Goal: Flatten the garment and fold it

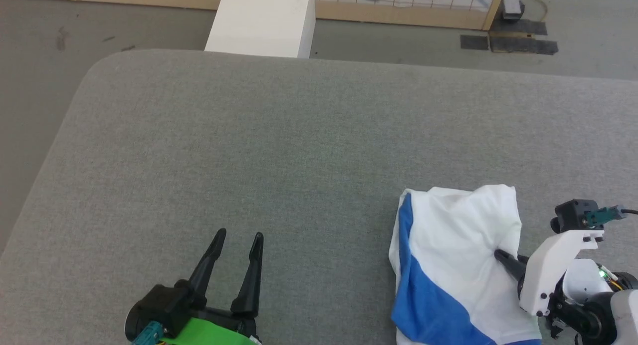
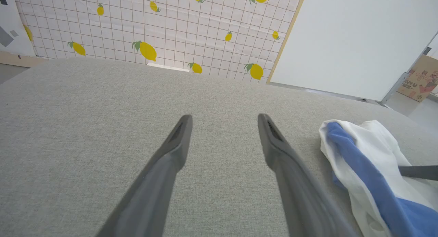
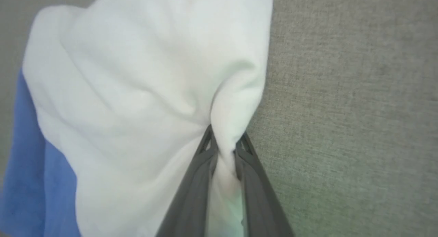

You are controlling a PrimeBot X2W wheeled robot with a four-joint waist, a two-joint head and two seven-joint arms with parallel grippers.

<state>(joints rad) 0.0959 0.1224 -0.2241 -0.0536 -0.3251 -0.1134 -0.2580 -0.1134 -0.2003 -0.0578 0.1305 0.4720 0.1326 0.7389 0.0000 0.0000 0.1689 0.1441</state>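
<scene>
The right gripper [image 3: 224, 141] is pinching the right edge of the crumpled white-and-blue cotton T-shirt [image 1: 448, 245]. The left gripper [image 1: 238, 234] is hovering wide open, empty, well to its left.

our left gripper [image 1: 239, 233], two long dark fingers on a black base with a green wrist cover [image 1: 209, 334], sits low at our left with its fingers spread wide. our right gripper [image 1: 500, 255], on a white plastic wrist mount [image 1: 553, 265], reaches in from our right, fingers pinched nearly together on a fold of the white-and-blue cotton garment [image 3: 137, 76].
</scene>
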